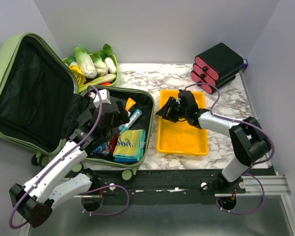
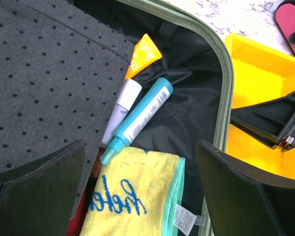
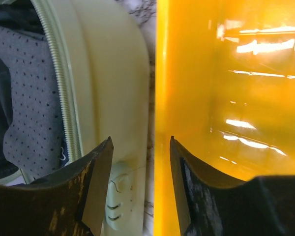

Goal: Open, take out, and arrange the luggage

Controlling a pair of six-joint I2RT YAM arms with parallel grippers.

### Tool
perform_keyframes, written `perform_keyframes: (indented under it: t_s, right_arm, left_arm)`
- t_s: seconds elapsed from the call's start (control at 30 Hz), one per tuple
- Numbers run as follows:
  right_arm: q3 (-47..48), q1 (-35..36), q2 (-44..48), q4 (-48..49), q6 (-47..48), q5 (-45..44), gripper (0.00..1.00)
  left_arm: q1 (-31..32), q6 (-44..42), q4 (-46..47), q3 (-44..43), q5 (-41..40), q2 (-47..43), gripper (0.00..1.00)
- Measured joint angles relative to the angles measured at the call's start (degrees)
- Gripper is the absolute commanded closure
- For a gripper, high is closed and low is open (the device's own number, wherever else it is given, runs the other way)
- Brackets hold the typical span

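Note:
The luggage [image 1: 149, 110] lies open on the table's left half, its lid [image 1: 24, 93] leaning back to the left. Inside lie a yellow towel [image 1: 129, 145] with blue script, a blue tube [image 1: 133, 118], an orange-capped tube [image 1: 130, 103] and a grey dotted cloth [image 2: 49, 73]. My left gripper [image 1: 108, 118] hovers open over these, the towel [image 2: 137, 196] and blue tube [image 2: 140, 115] between its wide fingers, touching nothing. My right gripper [image 1: 164, 112] is open astride the left wall of the yellow tray [image 3: 211, 98], one finger over the luggage's shell [image 3: 118, 73], the other inside the tray.
The yellow tray [image 1: 182, 142] sits just right of the luggage with a narrow strip of marble between them. A black box with pink-red ends [image 1: 219, 61] stands at the back right. A green basket of vegetables [image 1: 93, 66] sits behind the luggage.

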State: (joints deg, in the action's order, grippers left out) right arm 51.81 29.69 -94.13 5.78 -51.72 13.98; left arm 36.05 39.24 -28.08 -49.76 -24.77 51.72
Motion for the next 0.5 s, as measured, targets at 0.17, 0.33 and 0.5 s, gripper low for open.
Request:
perform_keyframes:
  t_s: [0.17, 0.33, 0.5]
  right_arm:
    - [2.9, 2.2, -1.0, -0.6, -1.6, -3.0, 0.01]
    - [4.2, 2.1, 3.0, -4.0, 2.4, -8.5, 0.0]
    - [4.3, 2.2, 17.0, -7.4, 10.7, -18.7, 0.0]
  left_arm:
    - [-0.1, 1.0, -2.2, 0.7, -0.5, -1.5, 0.01]
    - [-0.1, 1.2, -3.5, 1.2, -0.5, -2.1, 0.01]
    - [-0.3, 1.6, -5.0, 1.3, -0.5, -2.8, 0.01]
